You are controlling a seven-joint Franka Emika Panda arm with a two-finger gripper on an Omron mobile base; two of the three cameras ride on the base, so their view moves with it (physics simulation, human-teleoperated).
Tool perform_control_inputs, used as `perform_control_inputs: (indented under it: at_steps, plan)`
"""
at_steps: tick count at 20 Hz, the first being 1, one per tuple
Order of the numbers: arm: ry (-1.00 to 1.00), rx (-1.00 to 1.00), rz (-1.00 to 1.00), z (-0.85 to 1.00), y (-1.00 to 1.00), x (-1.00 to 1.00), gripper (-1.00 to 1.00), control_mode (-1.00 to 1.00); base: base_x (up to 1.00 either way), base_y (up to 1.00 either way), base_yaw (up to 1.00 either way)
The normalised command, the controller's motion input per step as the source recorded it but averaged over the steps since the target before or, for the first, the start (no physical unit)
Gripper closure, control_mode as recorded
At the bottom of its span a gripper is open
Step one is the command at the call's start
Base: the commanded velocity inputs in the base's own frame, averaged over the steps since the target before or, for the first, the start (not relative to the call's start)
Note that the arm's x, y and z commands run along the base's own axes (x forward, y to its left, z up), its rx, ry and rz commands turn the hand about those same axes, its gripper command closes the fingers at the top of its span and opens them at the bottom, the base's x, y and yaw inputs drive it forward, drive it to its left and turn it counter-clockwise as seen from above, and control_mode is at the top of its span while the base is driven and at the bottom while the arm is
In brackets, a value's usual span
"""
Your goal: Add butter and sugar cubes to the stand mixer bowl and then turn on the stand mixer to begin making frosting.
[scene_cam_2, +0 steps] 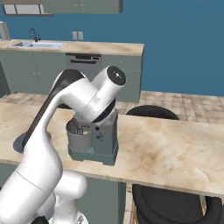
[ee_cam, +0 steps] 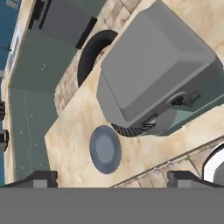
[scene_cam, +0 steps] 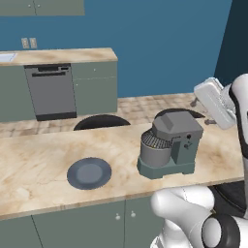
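Marble counter (scene_cam: 38,164), stand mixer (scene_cam: 170,140), plate (scene_cam: 89,173), tool (ee_cam: 111,179) spread wide

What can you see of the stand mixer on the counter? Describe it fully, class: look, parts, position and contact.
The stand mixer is dark grey-green and boxy: a flat rectangular base, an upright column with small dark knobs, and a bulky angular head lowered over its plain grey metal bowl. It stands upright on the marbled counter, to the right of a dark round plate and apart from it. Nothing touches it.

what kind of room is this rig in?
A rendered home kitchen, most likely: a stand mixer and a dark plate sit on a marble-look counter, with a dishwasher and a sink along the back wall.
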Motion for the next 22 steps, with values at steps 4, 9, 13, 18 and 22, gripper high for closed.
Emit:
perform_control_inputs:
  at_steps: [4, 9, 13, 18, 22]
  plan:
    - [0.09, -0.06, 0.29, -0.07, -0.21, -0.49, -1.00, -1.00, 0.00, 0.00, 0.00]
    - [0.09, -0.07, 0.29, -0.35, -0.16, -0.21, -1.00, -1.00, 0.00, 0.00, 0.00]
    - [0.02, -0.03, 0.26, -0.41, -0.01, -0.04, -1.00, -1.00, 0.00, 0.00, 0.00]
    - [-0.08, -0.04, 0.25, -0.42, 0.00, -0.03, -1.00, -1.00, 0.00, 0.00, 0.00]
    - [-0.25, -0.10, 0.19, -0.25, 0.00, 0.00, -1.00, -1.00, 0.00, 0.00, 0.00]
